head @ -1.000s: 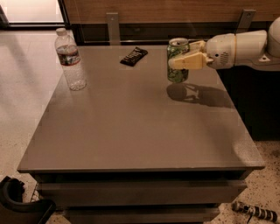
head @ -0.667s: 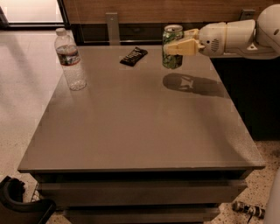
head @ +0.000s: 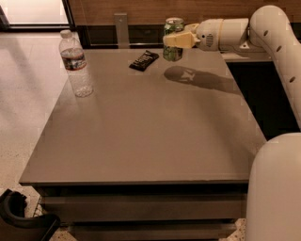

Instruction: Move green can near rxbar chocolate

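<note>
The gripper (head: 173, 40) hangs over the far edge of a grey-brown table (head: 141, 132), which spreads below it and toward the camera. Well off to its left in view, and a little nearer the camera, a clear water bottle (head: 75, 66) stands upright by the table's left edge. Behind the gripper runs a wooden wall panel (head: 141, 7) with a pale upright post (head: 121, 30) just left of it, and far below on the speckled floor (head: 23, 94) sits a dark curved object (head: 23, 221), possibly a base part.

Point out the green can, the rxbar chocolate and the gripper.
green can (head: 173, 54), camera view, lower patterned side.
rxbar chocolate (head: 144, 60), camera view, middle of the wrapper.
gripper (head: 170, 40), camera view, between its fingertips, clamped on the can over the table (head: 150, 141).
</note>
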Controlling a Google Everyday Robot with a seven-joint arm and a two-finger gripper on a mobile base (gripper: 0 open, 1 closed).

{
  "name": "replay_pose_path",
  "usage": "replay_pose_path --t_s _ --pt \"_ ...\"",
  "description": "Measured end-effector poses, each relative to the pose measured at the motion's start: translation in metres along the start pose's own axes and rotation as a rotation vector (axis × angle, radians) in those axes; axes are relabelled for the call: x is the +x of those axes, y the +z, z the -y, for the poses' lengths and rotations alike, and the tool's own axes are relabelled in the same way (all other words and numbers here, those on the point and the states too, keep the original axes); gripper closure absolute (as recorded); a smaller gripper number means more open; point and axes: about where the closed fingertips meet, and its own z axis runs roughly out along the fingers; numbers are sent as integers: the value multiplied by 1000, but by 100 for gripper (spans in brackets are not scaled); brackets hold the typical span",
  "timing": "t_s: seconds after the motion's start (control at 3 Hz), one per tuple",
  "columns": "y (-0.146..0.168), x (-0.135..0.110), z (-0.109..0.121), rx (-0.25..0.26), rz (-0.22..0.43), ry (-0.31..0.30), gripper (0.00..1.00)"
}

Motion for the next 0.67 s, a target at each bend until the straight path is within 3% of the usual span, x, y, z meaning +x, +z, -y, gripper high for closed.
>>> replay_pose_path --t_s 0.67 --pt "20 34 26 81 7 65 100"
